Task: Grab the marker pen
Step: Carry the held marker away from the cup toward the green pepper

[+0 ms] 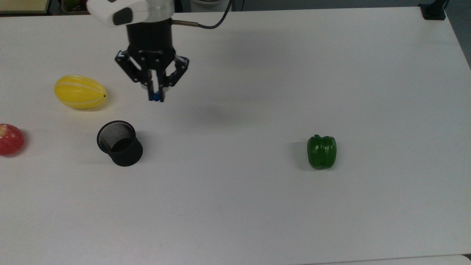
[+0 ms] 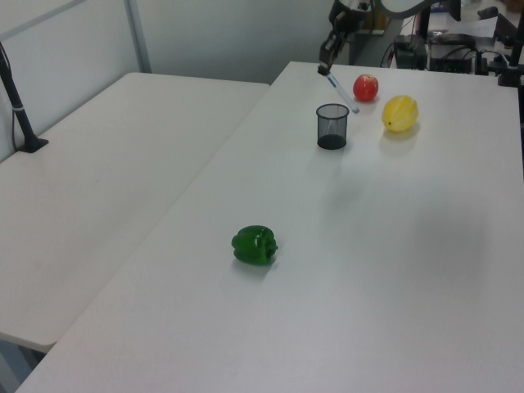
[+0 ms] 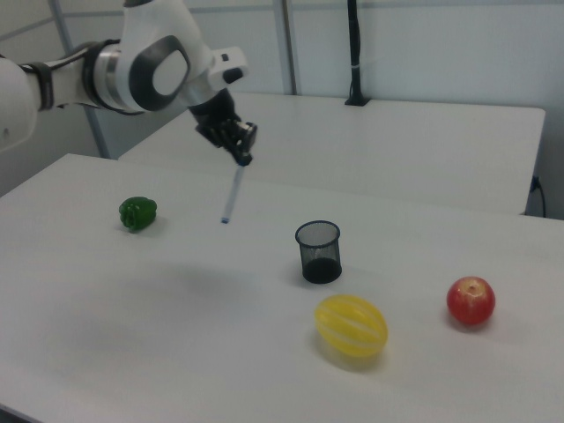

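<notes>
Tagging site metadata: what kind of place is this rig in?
Probably a robotics lab: a plain white table holds test props, namely a green pepper, a yellow melon, an apple and a mesh cup, with pole-mounted gear behind.

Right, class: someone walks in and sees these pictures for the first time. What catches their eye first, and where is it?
The pincer up in the air, shut on a pen that dangles below it, clear of the table. Next, the black cup standing open, with a yellow fruit and an apple nearby. A green pepper lies alone, far off toward the top view's right.
</notes>
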{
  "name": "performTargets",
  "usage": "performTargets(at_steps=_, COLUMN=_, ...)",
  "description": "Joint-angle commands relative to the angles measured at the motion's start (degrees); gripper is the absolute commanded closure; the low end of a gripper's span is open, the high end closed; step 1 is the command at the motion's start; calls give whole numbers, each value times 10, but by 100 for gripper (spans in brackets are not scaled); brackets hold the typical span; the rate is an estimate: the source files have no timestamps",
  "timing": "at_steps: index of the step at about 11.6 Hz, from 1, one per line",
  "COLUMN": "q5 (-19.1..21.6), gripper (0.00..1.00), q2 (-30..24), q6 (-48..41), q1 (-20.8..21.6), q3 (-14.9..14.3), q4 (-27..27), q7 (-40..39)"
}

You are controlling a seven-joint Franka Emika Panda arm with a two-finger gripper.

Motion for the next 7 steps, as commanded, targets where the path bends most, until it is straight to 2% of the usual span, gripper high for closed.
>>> performTargets(at_steps=1, q5=11, gripper=94, q2=-41, q6=-155, q1=57, q3=-5, q4=-16, q7=8)
performTargets(at_steps=3, q5=35, gripper=94, q2=-60, q6=-252, q1=81, q3=-5, q4=-16, q7=7)
performTargets(at_steps=7, q5=50, gripper=94, q2=-59, q6=-254, q1=100, q3=-4, q4=-45, q7=7)
